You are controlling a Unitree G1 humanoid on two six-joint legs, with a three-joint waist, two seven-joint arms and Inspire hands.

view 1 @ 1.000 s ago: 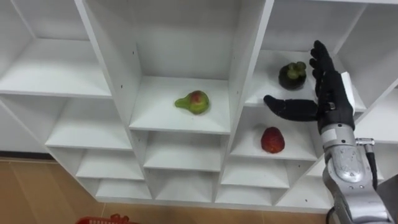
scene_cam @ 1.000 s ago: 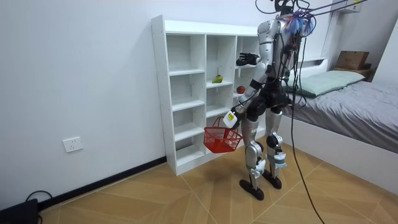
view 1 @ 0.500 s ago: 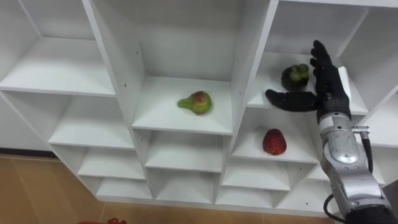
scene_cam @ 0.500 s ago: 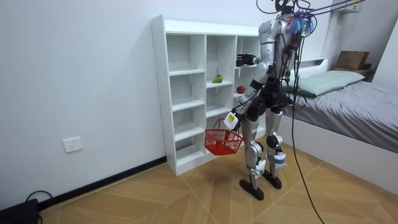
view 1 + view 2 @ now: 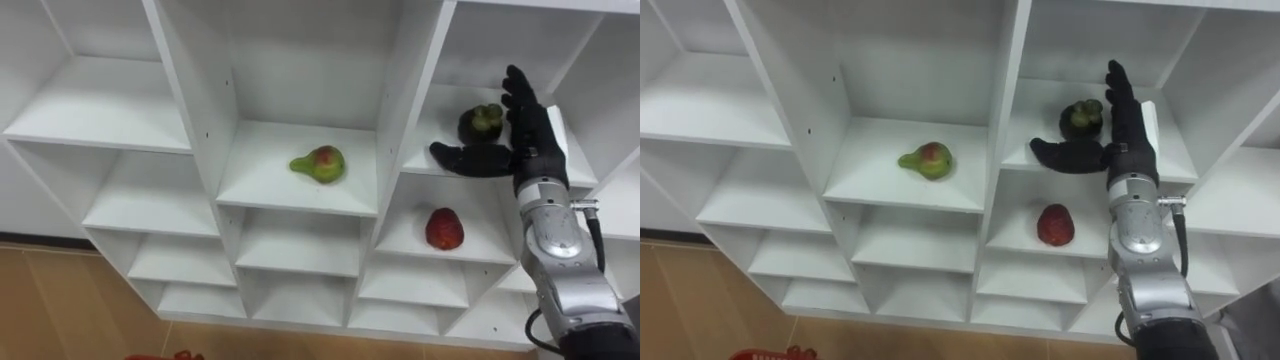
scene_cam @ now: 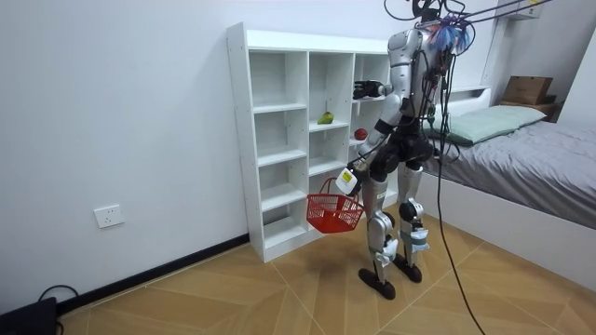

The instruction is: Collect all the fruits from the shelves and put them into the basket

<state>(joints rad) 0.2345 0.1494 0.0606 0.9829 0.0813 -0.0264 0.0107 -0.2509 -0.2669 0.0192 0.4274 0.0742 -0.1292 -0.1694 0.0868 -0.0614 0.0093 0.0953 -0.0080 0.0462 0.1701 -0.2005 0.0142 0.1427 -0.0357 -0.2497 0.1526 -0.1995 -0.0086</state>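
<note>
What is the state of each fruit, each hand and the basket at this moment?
pear: lying on middle shelf, untouched.
dark fruit: on its shelf, not gripped.
red fruit: on shelf below, untouched.
right hand: open beside dark fruit.
left hand: shut on red basket.
red basket: hanging from left hand.

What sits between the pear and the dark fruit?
The closet's white upright panel stands between the pear and the dark fruit, in both eye views.
</note>
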